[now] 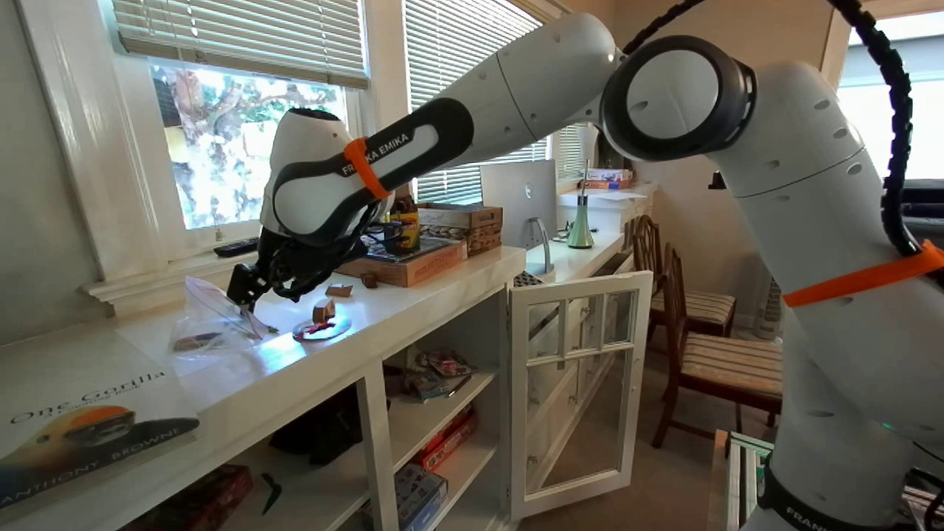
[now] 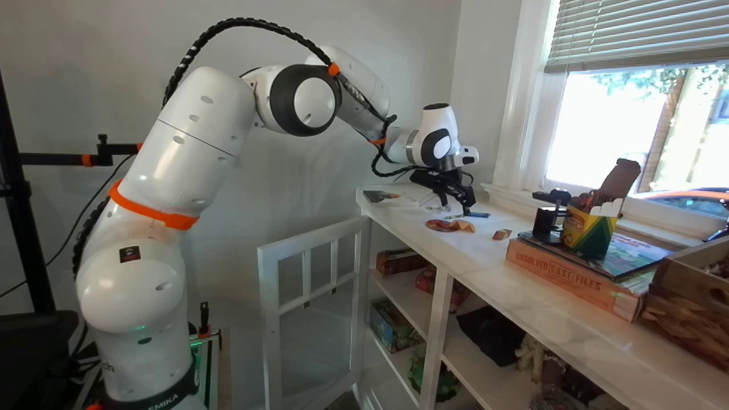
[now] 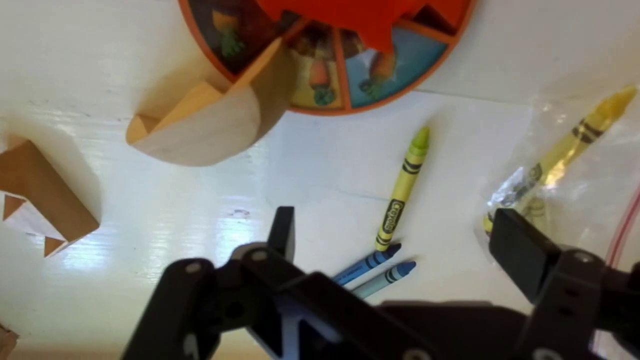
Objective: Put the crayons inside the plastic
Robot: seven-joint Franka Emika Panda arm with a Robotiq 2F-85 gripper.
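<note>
Three loose crayons lie on the white countertop in the wrist view: a yellow-green crayon (image 3: 402, 192), a blue crayon (image 3: 361, 266) and a grey-blue crayon (image 3: 384, 283). The yellow-green one's blunt end meets the blue one's tip; my gripper's linkage hides the rear of both blue ones. To the right lies the clear plastic (image 3: 595, 210), a crinkled bag with a yellow crayon (image 3: 565, 150) showing through its film. An exterior view shows this bag (image 1: 210, 321) partly upright beside my hand. My gripper (image 3: 404, 240) is open above the crayons, nothing held, its right fingertip overlapping the bag's edge.
A round picture disc (image 3: 320, 97) sits nearby, with a wooden piece (image 3: 205, 127) against it and another wooden piece (image 3: 55, 195) apart. A book (image 1: 96, 428), an orange-sided box (image 2: 569, 279) bearing a crayon box (image 2: 589, 230), and a window sill surround the workspace.
</note>
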